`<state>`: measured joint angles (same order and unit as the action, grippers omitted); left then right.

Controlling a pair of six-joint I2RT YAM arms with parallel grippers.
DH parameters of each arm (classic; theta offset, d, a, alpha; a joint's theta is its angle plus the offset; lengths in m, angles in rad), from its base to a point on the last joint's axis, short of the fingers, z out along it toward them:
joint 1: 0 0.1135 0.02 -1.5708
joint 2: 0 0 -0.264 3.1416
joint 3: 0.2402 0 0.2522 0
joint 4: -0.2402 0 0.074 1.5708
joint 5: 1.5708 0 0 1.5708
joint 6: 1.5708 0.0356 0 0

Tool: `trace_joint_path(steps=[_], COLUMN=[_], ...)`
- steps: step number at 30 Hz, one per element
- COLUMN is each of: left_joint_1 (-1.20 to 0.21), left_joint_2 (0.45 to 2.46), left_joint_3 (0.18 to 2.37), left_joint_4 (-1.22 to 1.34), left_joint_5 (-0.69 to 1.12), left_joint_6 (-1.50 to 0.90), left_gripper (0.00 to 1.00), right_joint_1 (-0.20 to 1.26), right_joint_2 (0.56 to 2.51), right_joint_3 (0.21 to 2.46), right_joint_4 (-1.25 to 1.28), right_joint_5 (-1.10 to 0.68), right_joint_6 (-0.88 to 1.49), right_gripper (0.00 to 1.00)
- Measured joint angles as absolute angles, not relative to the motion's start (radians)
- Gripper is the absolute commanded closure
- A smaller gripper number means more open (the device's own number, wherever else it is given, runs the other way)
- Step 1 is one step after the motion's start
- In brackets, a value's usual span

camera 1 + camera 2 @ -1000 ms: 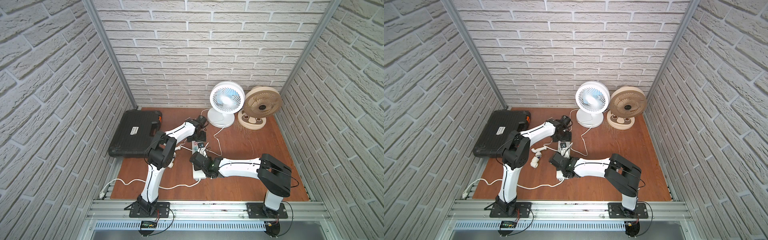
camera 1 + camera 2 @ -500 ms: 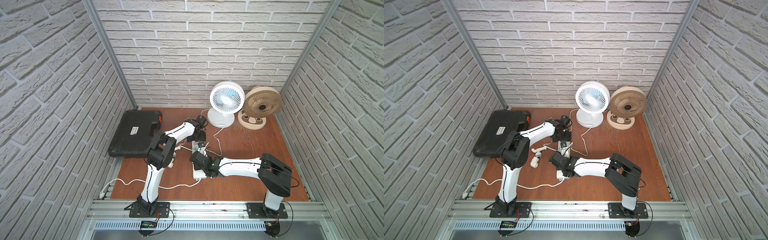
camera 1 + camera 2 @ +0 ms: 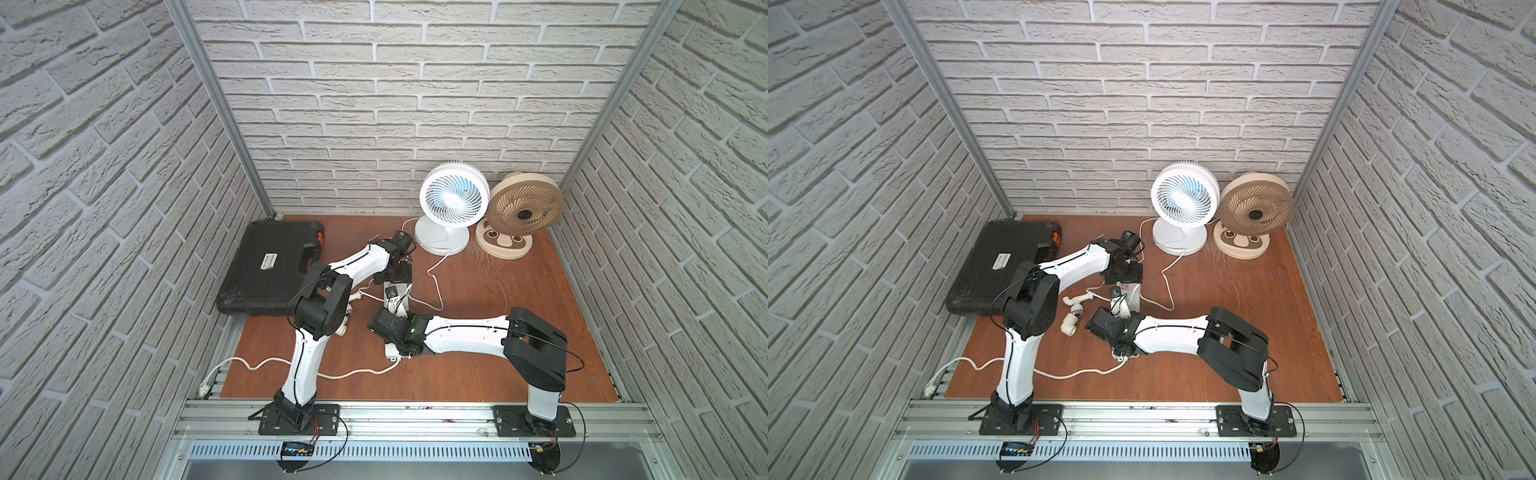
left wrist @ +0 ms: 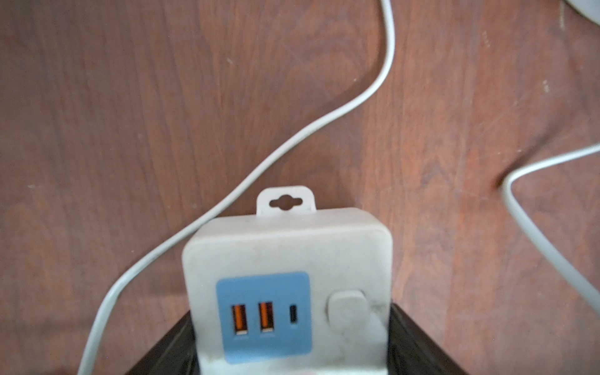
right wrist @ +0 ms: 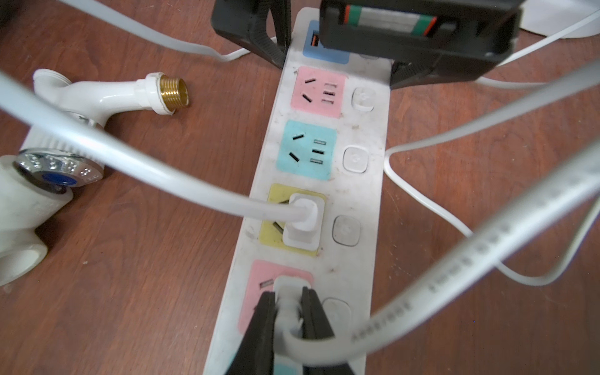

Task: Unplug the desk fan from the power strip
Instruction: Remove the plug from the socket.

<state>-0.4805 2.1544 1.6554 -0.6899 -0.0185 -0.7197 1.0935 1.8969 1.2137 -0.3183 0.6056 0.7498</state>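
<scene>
The power strip [image 5: 373, 201] lies flat on the worktop [image 5: 162, 259], its USB end clamped by the left tool [image 4: 292, 311]. The right tool [image 5: 288, 302] is clenched on the plug [image 5: 289, 284] in a pink socket, probably that of the white desk fan [image 3: 453, 199]; the cords tangle. Draw it straight out, strip pinned down

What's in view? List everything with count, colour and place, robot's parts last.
power strip: one, white with pastel sockets, mid-table
yellow-socket plug: one, white, plugged in
pink-socket plug: one, white, between the right jaws
white fan: one, white, by the back wall
beige fan: one, beige, back corner, beside white fan
tool case: one, black, table's left side
pipe fittings: two, white, between case and strip
cords: several, white, trailing across the table
table: one, brown wood, under everything
left gripper: one, black, shut on the strip's USB end
right gripper: one, black, shut on the pink-socket plug
</scene>
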Motion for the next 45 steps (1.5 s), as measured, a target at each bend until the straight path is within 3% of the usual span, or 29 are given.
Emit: trace_joint_path(steps=[24, 45], left_joint_1=[-0.476, -0.472], left_joint_2=[2.148, 2.148], left_joint_3=[1.647, 1.646], left_joint_4=[-0.681, -0.682], left_joint_5=[-0.009, 0.001], left_joint_6=[-0.719, -0.717], left_gripper=[1.00, 1.00], right_joint_1=[1.042, 1.067], right_joint_2=[1.804, 1.849], right_joint_3=[1.056, 1.152], right_joint_4=[-0.127, -0.250], right_joint_5=[0.496, 0.536], right_joint_6=[0.836, 0.820], right_gripper=[0.98, 0.97])
